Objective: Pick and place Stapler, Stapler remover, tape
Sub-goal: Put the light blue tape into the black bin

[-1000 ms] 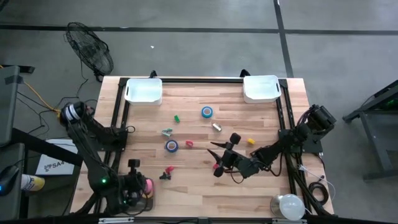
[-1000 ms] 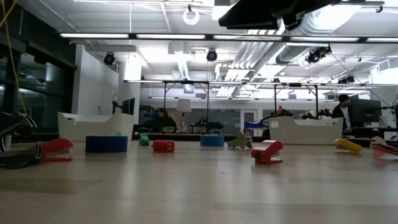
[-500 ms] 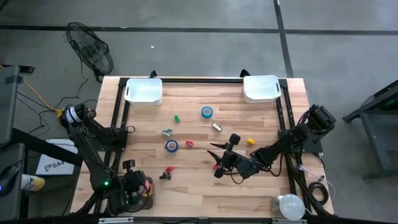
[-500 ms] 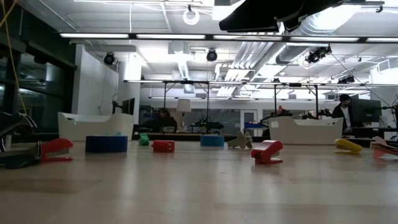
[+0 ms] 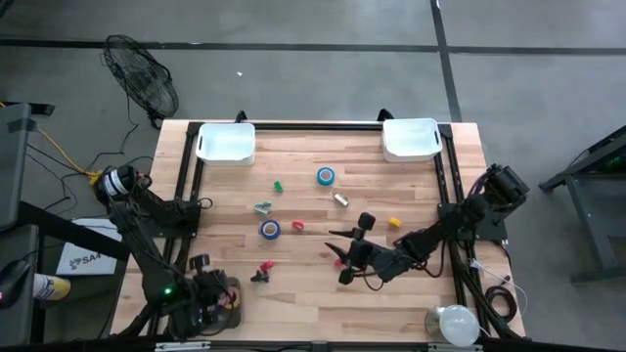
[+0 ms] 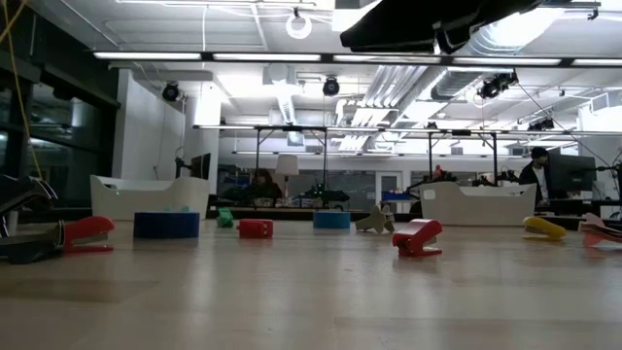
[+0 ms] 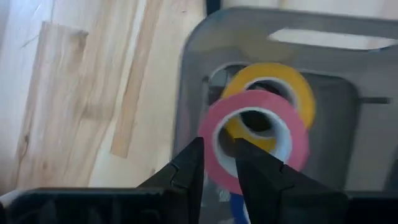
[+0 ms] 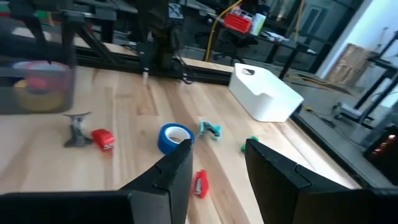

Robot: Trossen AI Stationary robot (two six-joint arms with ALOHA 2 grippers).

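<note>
In the left wrist view a pink tape roll (image 7: 255, 140) lies on a yellow roll (image 7: 292, 84) inside a clear bin (image 7: 199, 68). That bin stands at the table's near left corner. My left gripper (image 7: 219, 144) (image 5: 207, 291) points down over it, fingers a little apart. Two blue tape rolls (image 5: 325, 176) (image 5: 270, 229) lie flat mid-table. My right gripper (image 5: 339, 256) (image 8: 219, 149) hovers open and nearly level right of centre. A small red stapler (image 8: 200, 183) lies on the wood below it. My left gripper comes from above, and its fingertips (image 7: 194, 155) stand on either side of the pink roll's wall (image 7: 210, 142). Whether they touch it I cannot tell. The roll rests on the yellow roll in the bin.
Two white bins (image 5: 226, 143) (image 5: 411, 139) stand at the far edge. Small items lie scattered mid-table: a green piece (image 5: 278, 185), a grey-green one (image 5: 262, 207), a red one (image 5: 297, 225), a red-and-black one (image 5: 262, 270), a yellow one (image 5: 394, 223).
My left gripper has rolled about its own axis over the clear bin. The pink roll, which showed plainly beside it a second ago, is now partly hidden by the gripper and shows far less from above.
</note>
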